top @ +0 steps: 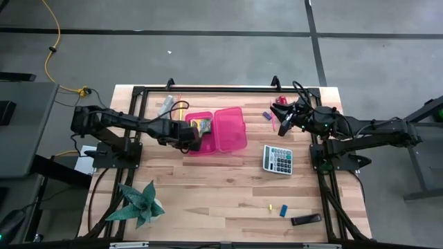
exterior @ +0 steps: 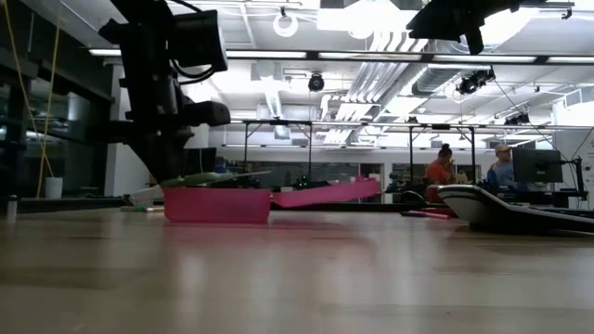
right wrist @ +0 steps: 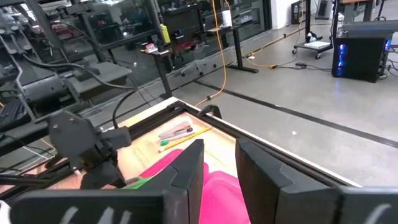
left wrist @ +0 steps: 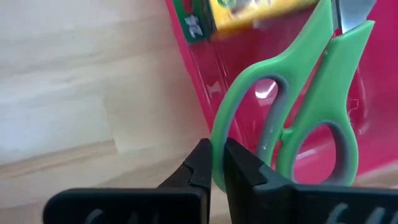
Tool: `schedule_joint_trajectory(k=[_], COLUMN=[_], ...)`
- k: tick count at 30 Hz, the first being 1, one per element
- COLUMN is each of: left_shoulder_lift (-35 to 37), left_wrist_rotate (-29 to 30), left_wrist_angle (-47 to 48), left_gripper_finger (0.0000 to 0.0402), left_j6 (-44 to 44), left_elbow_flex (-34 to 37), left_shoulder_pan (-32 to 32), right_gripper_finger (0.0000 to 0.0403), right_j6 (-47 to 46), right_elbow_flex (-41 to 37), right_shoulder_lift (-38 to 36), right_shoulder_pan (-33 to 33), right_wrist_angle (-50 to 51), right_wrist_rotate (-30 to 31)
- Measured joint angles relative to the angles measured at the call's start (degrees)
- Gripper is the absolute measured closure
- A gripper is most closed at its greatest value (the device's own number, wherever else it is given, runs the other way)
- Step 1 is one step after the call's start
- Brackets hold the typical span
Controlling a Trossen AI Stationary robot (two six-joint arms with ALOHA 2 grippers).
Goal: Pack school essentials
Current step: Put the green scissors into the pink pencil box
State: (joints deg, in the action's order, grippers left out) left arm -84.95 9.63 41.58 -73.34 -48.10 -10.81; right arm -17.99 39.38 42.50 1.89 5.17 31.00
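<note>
The green-handled scissors (left wrist: 292, 112) lie across the open pink box (top: 208, 142), blades toward the yellow-and-green crayon box (top: 201, 124) inside it. My left gripper (left wrist: 217, 152) is at the box's left side (top: 187, 135), shut on the scissors. My right gripper (right wrist: 217, 165) is open and empty, raised over the table's far right part (top: 284, 123). Thin pencils (top: 169, 105) lie by the far edge. Tiny blue and yellow pieces (top: 279, 209) lie near the near edge, and another blue piece (top: 266, 115) lies right of the box. My left gripper pinches the rim of the scissors' outer handle loop (left wrist: 219, 134) between its two fingers, which come from the table's left side. In the low view the scissors (exterior: 218, 178) sit about level along the top of the pink box; whether they rest on it, I cannot tell.
The box's pink lid (top: 230, 128) lies open to the right. A grey calculator (top: 277, 159) sits right of centre, a red stapler (top: 280, 101) at the far right, a dark flat item (top: 305, 219) near the near edge, and a green plant (top: 138, 204) at the near left.
</note>
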Motion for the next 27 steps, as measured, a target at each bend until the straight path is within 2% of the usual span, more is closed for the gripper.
schedule_joint_trajectory(k=[15, 18, 21, 27], left_shoulder_lift=[0.0, 1.9, 4.7, 12.2], left_wrist_rotate=[1.7, 2.7, 6.1, 10.7], left_wrist_angle=[-3.6, -4.9, -8.6, -22.3], left_gripper_finger=[0.0293, 0.0277, 0.0266, 0.0263], left_j6=[2.1, 3.7, 7.7, 23.0], left_elbow_flex=[0.0, 0.0, 0.0, 0.0], left_shoulder_pan=[-0.1, -0.4, -1.1, -4.1], right_gripper_finger=[0.0316, 0.0316, 0.0316, 0.0316], right_j6=[0.0, 0.0, -0.5, -3.7], right_elbow_flex=[0.0, 0.0, 0.0, 0.0], right_shoulder_lift=[0.0, 0.0, 0.0, 0.0], right_shoulder_pan=[0.0, 0.0, 0.0, 0.0], right_wrist_angle=[0.0, 0.0, 0.0, 0.0], right_wrist_rotate=[0.0, 0.0, -0.1, -0.8])
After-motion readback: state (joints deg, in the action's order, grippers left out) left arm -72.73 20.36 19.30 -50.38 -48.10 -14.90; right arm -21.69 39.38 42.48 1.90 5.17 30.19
